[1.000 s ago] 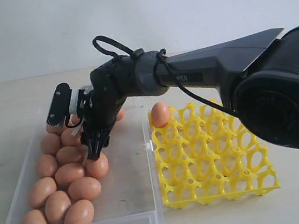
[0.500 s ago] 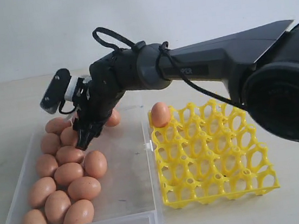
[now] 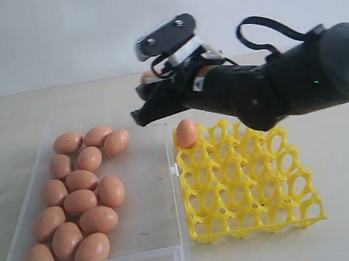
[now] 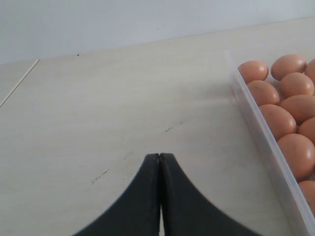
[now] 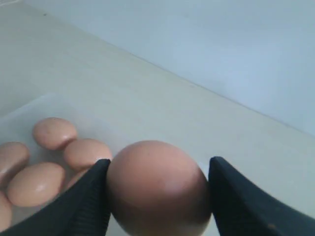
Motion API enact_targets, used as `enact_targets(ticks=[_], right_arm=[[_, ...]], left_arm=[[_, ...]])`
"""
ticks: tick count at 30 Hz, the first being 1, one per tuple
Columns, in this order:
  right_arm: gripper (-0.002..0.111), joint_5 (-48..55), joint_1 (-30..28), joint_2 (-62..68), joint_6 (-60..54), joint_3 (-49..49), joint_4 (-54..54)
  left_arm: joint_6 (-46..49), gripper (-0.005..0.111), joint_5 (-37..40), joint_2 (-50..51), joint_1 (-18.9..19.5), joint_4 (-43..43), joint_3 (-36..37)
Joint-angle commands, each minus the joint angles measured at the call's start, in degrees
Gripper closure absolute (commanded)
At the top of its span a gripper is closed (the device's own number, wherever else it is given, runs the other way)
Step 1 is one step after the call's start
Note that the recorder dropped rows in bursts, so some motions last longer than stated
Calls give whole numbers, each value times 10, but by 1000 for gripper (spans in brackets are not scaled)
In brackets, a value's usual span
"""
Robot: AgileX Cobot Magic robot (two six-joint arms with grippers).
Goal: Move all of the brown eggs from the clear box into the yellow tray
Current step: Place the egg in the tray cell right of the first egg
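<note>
Brown eggs [image 3: 81,202] mostly lie in the clear box [image 3: 150,200]; one sits in the yellow tray [image 3: 252,186]. Right jaws pinch another egg [image 5: 157,189] aloft, likely tray-bound; left jaws, pressed together, wait above the bench [image 4: 98,123].

Bright diffuse light, faint shadows; near egg [image 5: 157,189], fingers [image 5: 83,206] slightly soft.

The brown eggs [image 3: 81,202] are a plain, matte, light reddish brown. The clear box [image 3: 151,197] is colourless and see-through. The yellow tray [image 3: 251,188] is bright yellow, an open lattice pattern. The tabletop [image 3: 7,119] is pale beige with faint dark scuffs; the wall [image 3: 55,37] is off-white. The left end effector [image 4: 160,164] and right end effector [image 5: 158,182] are both black.
</note>
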Motion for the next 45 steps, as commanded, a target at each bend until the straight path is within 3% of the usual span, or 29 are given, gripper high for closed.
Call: enact_targets(ticks=[1, 5, 15, 33, 45], right_arm=[[108, -33, -36, -42, 21, 80, 79], [108, -18, -59, -42, 26, 106, 130], [108, -3, -68, -4, 65, 109, 142], [107, -50, -68, 42, 75, 109, 62], [61, -45, -69, 42, 75, 104, 49]], left_arm=[[-3, 107, -5, -3, -4, -1, -2], [-3, 107, -5, -3, -4, -1, -2], [-3, 107, -5, -3, -4, -1, -2], [-3, 107, -5, -3, -4, -1, -2], [-3, 107, -5, -3, -4, -1, -2]])
